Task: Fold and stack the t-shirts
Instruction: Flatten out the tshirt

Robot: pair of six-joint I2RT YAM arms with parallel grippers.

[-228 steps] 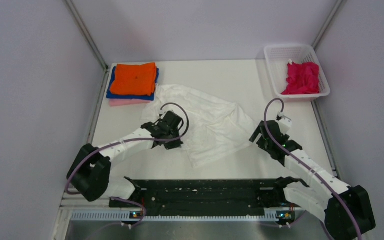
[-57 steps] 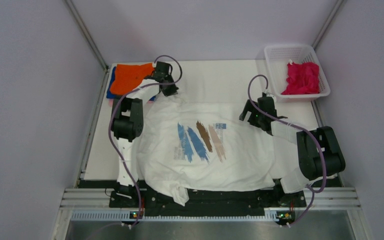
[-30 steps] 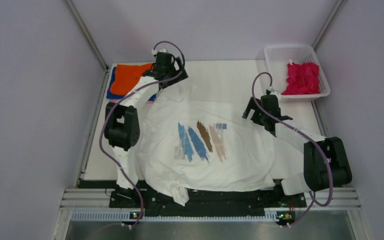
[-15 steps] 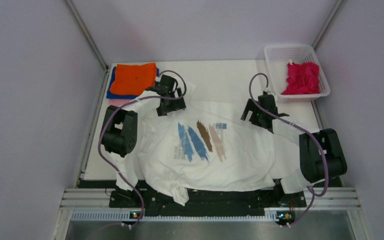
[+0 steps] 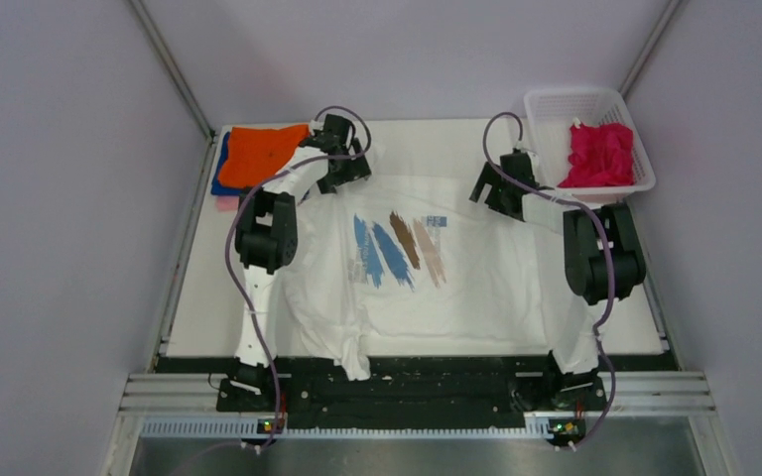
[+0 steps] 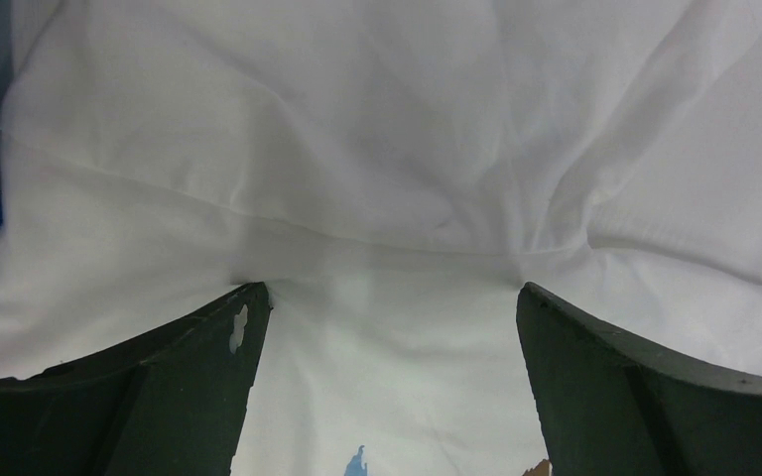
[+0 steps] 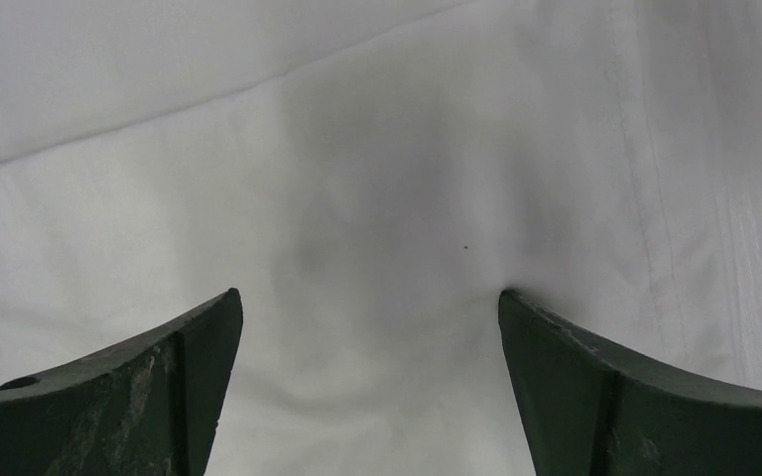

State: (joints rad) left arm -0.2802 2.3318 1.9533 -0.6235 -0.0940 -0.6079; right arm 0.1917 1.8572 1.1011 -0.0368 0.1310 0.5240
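Stack: orange t-shirt (image 5: 258, 154) folded on top of a blue t-shirt (image 5: 220, 180), with a pink t-shirt (image 5: 223, 203) edge peeking out beneath, at the far-left corner of the table (image 5: 208, 297).
White printed t-shirt (image 5: 476, 288): spread across mid-table, brush-stroke print up, shoulders toward the left side, hem toward the right; bunched at the near-left corner, no fold in it yet.
Left jaws: spread wide, tips down on the white cloth at the far-left shoulder, just beside the stack; cloth puckered between the tips but nothing clamped.
Right jaws: also spread wide, tips resting on the white cloth at the far-right hem corner, near the basket (image 5: 575, 99); holding nothing.
Magenta t-shirt (image 5: 600, 154): crumpled inside the basket at the far-right corner, apart from both arms.
Done: seemingly 3 of 5 shirts folded and stacked.
In hand: probably laying out and smoothing shirt 4 (a judgement from the flat spread and open jaws).
Left: folding the white shirt and placing it on the stack, then taking out, folding and stacking the magenta one.
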